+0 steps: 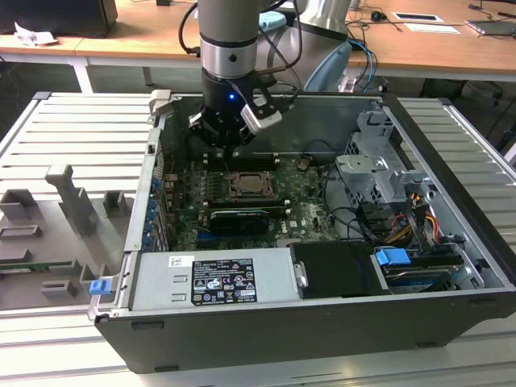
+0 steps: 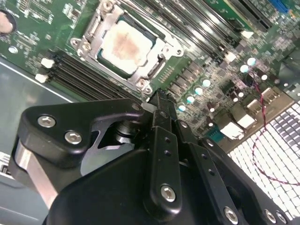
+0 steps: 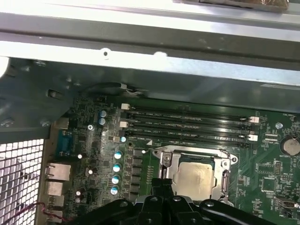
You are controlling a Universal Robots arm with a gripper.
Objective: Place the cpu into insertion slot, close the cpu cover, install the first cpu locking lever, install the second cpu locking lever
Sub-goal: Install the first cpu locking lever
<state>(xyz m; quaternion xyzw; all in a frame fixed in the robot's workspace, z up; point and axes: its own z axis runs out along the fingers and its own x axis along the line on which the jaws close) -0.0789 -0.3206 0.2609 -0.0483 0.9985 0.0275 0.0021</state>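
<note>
An open computer case (image 1: pixel 451 242) sits on a ribbed grey table (image 1: pixel 72 129). At its six o'clock lies a silver power supply (image 1: pixel 214 278); a blue connector (image 1: pixel 393 260) sits toward four o'clock, drive cage (image 1: pixel 375 169) at two. Long black memory slots (image 3: pixel 187 124) line the green board (image 3: pixel 267 178).

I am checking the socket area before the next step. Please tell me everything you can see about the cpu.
The cpu is a small flat square chip with a pale silver-beige metal top that carries a faint brownish smear in the middle. It lies flat inside the insertion slot on the green board, and the silver cpu cover frames it on all sides, its top showing through the window. In both wrist views the gripper is near the socket's edge, not touching the chip.
</note>
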